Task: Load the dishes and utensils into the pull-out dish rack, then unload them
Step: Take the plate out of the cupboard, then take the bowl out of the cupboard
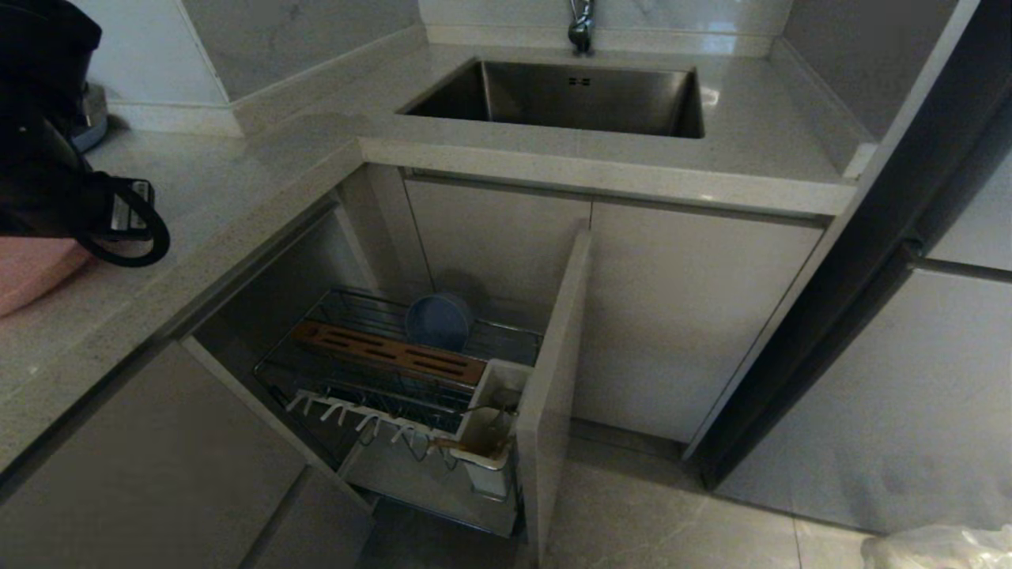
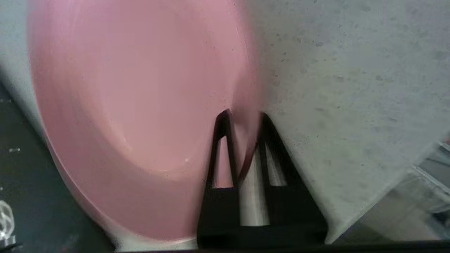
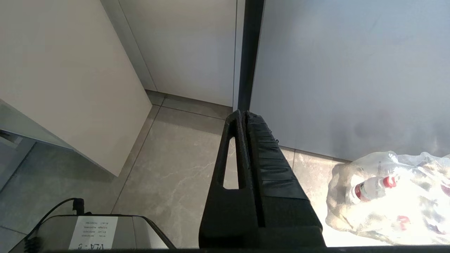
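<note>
Left gripper (image 2: 243, 116) straddles pink plate (image 2: 133, 105) rim, fingers slightly parted, grip loose. Risk: plate slips onto countertop (image 2: 351, 88). Right gripper (image 3: 244, 114) clenched, empty.

The plate (image 2: 133, 105) looks like smooth, softly glossy pink ceramic. Under it, the counter (image 2: 351, 88) is speckled matt stone. The dish rack (image 1: 395, 371) is shiny chrome wire with a slotted wooden strip (image 1: 387, 352); at its 1 o'clock the bowl (image 1: 439, 322) is matt blue-grey.
</note>
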